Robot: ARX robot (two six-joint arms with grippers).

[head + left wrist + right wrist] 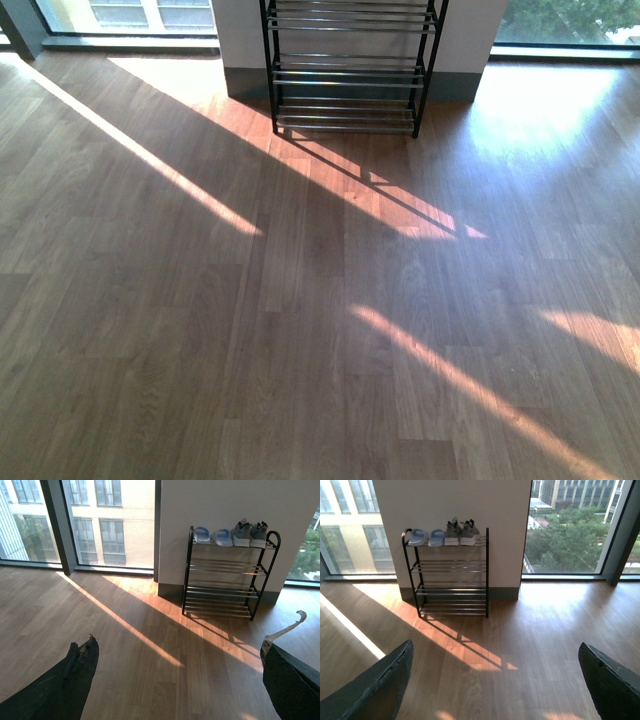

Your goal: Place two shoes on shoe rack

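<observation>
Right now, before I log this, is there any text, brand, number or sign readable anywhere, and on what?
None can be read.
Grey sneakers on the shoe rack's top shelf: too small to show any brand.
Blue slippers beside them: no print discernible.
Wall, floor, buildings outside the windows: no signs visible.

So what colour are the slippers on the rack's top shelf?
Light blue slippers, beside the grey shoes on the rack; clearest in the left wrist view.

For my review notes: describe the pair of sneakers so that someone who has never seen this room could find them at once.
Find the white wall section between the windows; against it stands the black shoe rack. On its top shelf, the two shoes sit side by side at one end. They are grey lace-ups with white soles, unlike the flat pale-blue slippers beside them.
</observation>
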